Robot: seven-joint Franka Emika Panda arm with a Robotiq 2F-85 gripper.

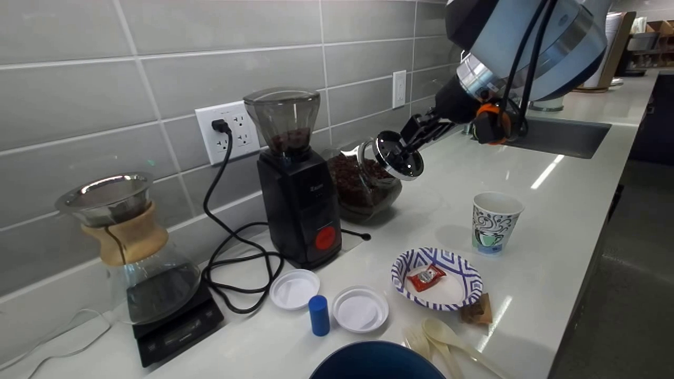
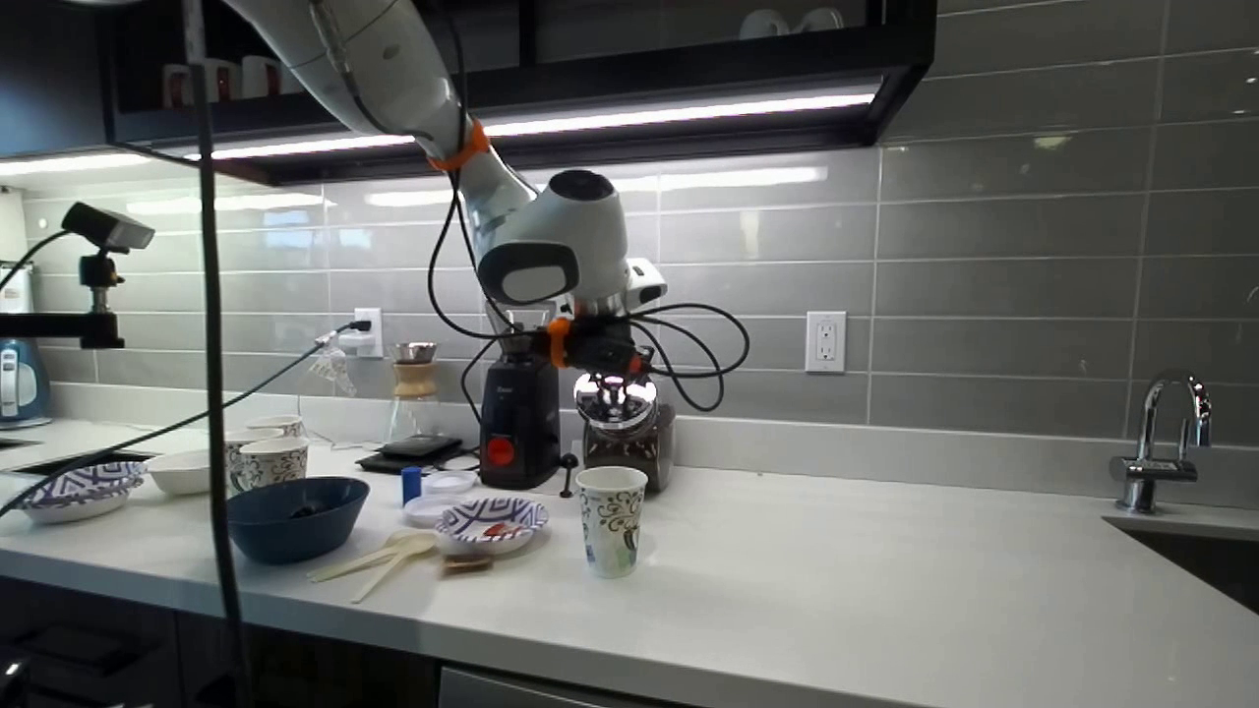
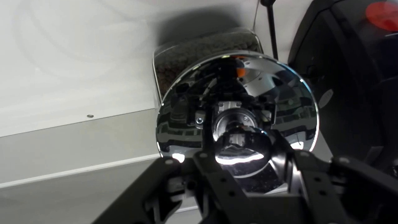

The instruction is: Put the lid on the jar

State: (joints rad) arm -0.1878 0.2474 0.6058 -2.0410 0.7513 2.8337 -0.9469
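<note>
Robotiq gripper [image 3: 243, 144] pinches the shiny lid [image 3: 230, 88] by its knob, holding it tilted at the mouth of the glass jar [image 1: 363, 189]; whether the 2 touch, I cannot tell. From the lid in an exterior view, the jar lies at 8 o'clock, holding dark brown contents [image 1: 347, 181]. Beyond it, also toward 8 o'clock, stands the black coffee grinder [image 1: 295, 195], beans [image 1: 291, 141] in its clear hopper [image 1: 281, 113]. At 4 o'clock a patterned cup [image 1: 495, 226] stands upright; at 5 o'clock a patterned bowl [image 1: 468, 279] holds 1 red wrapped packet [image 1: 425, 277]. Farther out at 8 o'clock, the glass carafe [image 1: 158, 289] carries a metal filter [image 1: 110, 202] in its top. In an exterior view, the blue bowl [image 2: 285, 541], at 8 o'clock from the lid, holds something dark [image 2: 307, 511], too small to name.
</note>
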